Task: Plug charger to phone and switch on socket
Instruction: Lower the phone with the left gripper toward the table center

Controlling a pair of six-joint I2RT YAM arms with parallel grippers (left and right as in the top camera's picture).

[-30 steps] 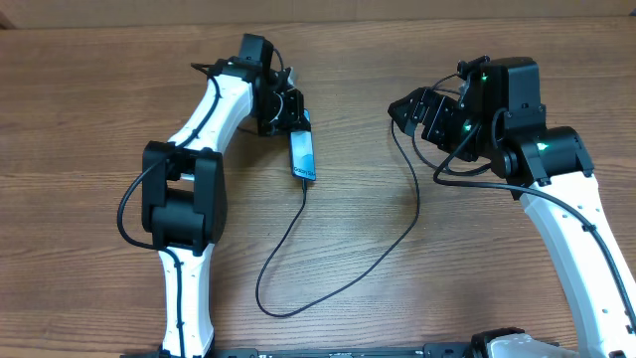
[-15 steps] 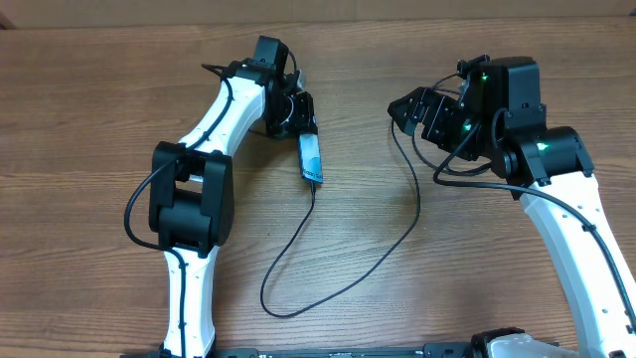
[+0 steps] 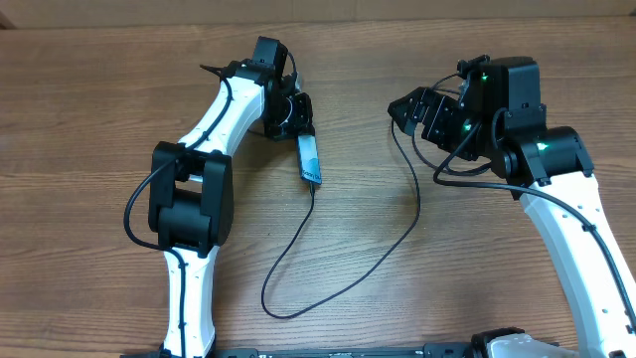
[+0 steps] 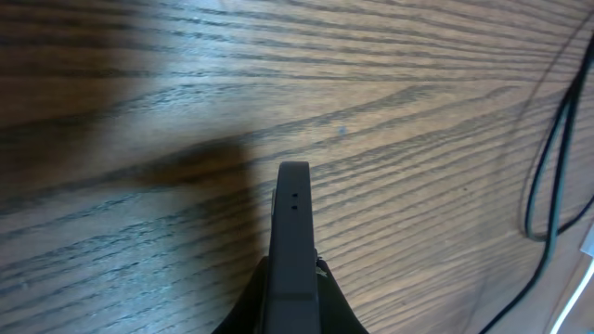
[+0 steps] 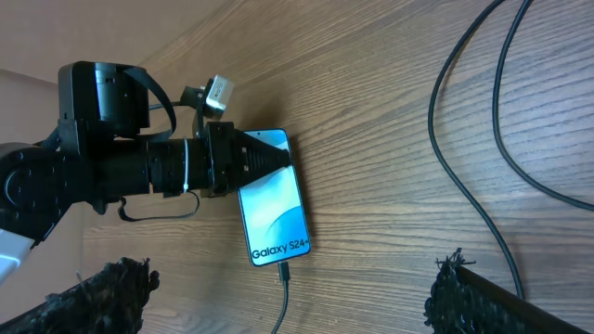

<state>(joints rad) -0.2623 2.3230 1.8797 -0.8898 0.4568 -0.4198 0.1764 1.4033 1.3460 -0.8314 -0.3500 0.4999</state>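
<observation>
**A:** Two claws, only one of them busy. The left claw (image 3: 298,127) is clamped on the top end of the phone (image 5: 274,215), left of centre on the surface (image 3: 99,99), with the blue screen lit.

**B:** And the right claw (image 3: 409,111)?

**A:** Jaws wide apart, holding nothing, hovering well off to the phone's side.

**B:** Is the charger (image 5: 432,111) in?

**A:** It looks so. The connector (image 5: 284,275) sits at the phone's lower edge. The black cable loops across the wood toward the right arm, where I lose it. No socket shows in any view, so I'd judge the switch is what's left.

**B:** What worries you?

**A:** The grip. From the left wrist, the phone shows edge-on between the fingers, so it's pinched by one short end and tipped. I can't tell whether it touches the wood. If that arm drags or lifts it, the cable's drag pulls straight on the connector and could work it loose.

**B:** Anything else?

**A:** The slack runs right beneath the right arm. A reach from there could snag the loop and yank the phone, or twist it out of the pinch.
</observation>
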